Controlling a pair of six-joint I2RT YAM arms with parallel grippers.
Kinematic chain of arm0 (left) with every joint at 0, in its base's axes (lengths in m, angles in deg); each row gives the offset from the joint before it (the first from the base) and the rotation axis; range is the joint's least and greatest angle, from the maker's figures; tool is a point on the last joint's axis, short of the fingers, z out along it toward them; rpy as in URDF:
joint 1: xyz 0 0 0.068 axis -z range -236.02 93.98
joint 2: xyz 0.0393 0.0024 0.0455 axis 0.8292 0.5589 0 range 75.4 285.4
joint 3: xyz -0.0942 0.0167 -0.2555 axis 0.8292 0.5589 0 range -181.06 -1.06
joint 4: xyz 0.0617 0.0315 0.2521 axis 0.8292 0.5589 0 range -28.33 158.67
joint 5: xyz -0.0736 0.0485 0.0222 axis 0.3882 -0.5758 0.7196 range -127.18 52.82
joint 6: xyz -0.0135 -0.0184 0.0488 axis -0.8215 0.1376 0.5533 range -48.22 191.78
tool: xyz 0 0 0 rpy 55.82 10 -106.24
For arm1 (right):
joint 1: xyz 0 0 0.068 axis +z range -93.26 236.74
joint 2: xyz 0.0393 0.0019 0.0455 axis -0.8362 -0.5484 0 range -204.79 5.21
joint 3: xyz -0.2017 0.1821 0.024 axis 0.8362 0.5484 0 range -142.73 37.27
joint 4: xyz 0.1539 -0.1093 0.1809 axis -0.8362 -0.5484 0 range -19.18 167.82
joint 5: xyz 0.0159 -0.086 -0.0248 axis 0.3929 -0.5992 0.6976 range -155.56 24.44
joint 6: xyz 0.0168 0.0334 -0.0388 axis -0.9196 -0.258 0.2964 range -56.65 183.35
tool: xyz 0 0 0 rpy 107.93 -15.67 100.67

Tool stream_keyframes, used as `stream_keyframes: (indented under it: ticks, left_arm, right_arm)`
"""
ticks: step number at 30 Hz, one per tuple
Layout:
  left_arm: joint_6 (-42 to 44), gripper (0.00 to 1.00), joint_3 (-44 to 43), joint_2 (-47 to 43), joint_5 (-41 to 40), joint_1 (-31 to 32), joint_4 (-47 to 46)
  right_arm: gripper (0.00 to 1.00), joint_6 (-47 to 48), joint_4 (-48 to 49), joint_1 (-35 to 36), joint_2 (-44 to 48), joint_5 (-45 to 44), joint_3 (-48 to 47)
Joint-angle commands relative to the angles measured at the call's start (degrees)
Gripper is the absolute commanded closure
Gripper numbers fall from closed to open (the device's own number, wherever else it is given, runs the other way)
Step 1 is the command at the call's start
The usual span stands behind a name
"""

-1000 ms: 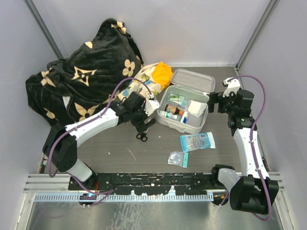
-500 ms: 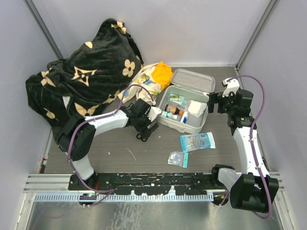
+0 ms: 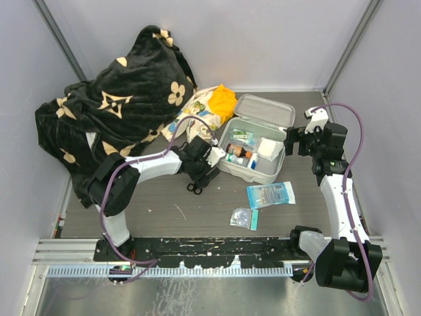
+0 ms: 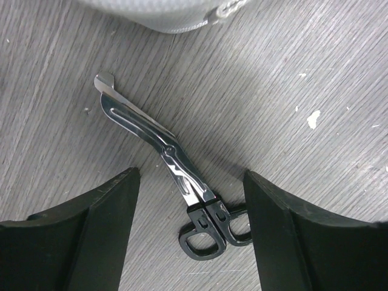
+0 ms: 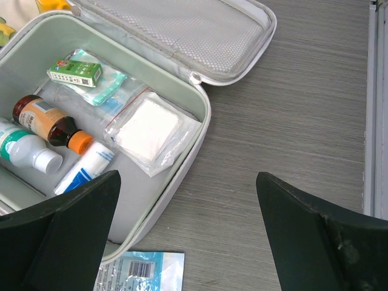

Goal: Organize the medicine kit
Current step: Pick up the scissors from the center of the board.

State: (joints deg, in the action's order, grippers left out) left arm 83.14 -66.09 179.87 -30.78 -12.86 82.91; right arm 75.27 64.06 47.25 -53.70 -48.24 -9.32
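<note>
well, the medicine kit [image 3: 258, 174] lies open at mid-table, its lid hinged back, with a brown bottle [image 5: 45, 121], a gauze packet [image 5: 147, 129] and a green box [image 5: 75, 70] inside. just left of it, black-handled scissors [image 4: 167, 151] lie flat. the left gripper [image 4: 189, 188] hangs over them, fingers apart on either side, gripping nothing. the right gripper [image 5: 188, 182] hovers by the kit's right edge, spread wide and empty.
</note>
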Motion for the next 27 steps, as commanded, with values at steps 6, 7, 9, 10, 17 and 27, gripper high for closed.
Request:
stream_keyframes:
  ticks: [6,7,9,10,17,27]
  left_arm:
    - [0.15,0.38,-2.34,1.98,0.71,0.75,-1.93]
    - [0.30,0.40,-2.33,2.23,0.64,0.71,-1.79]
    - [0.88,0.43,-2.15,2.62,0.33,0.77,-1.53]
    - [1.19,0.45,-2.14,2.71,0.24,0.67,-1.27]
    - [4.10,0.56,-2.99,3.27,0.26,0.58,2.62]
    - [7.80,0.70,-3.64,-1.12,1.51,-0.24,12.48]
  right_arm:
    - [0.00,0.47,1.65,-0.19,0.77,1.49,-0.58]
    - [0.00,0.47,1.68,-0.22,0.86,1.49,-0.61]
    - [0.00,0.47,1.67,-0.18,0.84,1.54,-0.59]
    - [0.00,0.47,1.69,-0.19,0.81,1.57,-0.61]
    - [0.00,0.46,1.63,-0.20,0.29,2.01,-0.58]
    - [0.00,0.48,1.54,-0.24,0.14,1.99,-0.59]
